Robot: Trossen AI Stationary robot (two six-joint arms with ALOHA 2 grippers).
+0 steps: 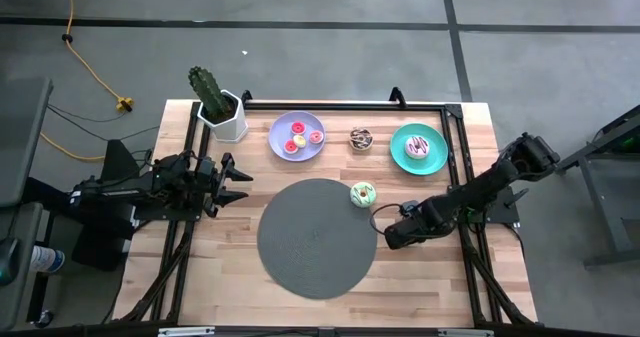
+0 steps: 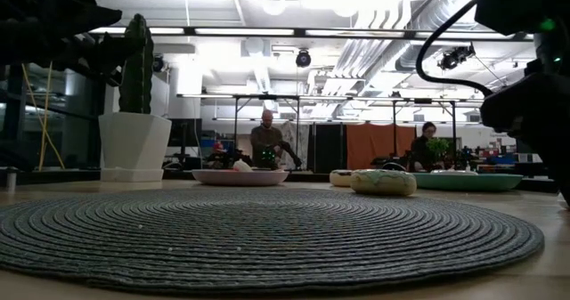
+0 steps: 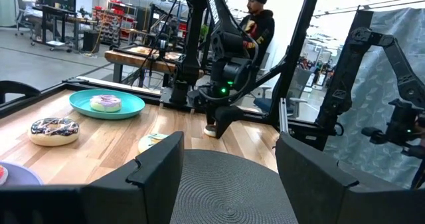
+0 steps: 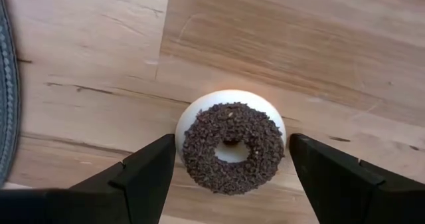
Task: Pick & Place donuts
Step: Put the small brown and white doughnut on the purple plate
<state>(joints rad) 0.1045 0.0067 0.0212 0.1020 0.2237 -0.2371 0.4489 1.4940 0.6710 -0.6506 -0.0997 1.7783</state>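
Donut (image 4: 230, 147), chocolate-sprinkled, lies on the desk (image 4: 299, 44) between my right claw's (image 1: 392, 233) wide fingers, untouched, right of centre in the high view, beside the mat (image 1: 317, 239). I judge I should descend centred, then close evenly. Left claw (image 1: 232, 177) waits at centre left, fingers apart.

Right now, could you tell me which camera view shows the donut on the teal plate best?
The high view: it looks straight down on the donut, whole on the teal plate. The left wrist view shows it side-on, though nearer. The low view gives only the plate's rim; the right wrist view misses it.
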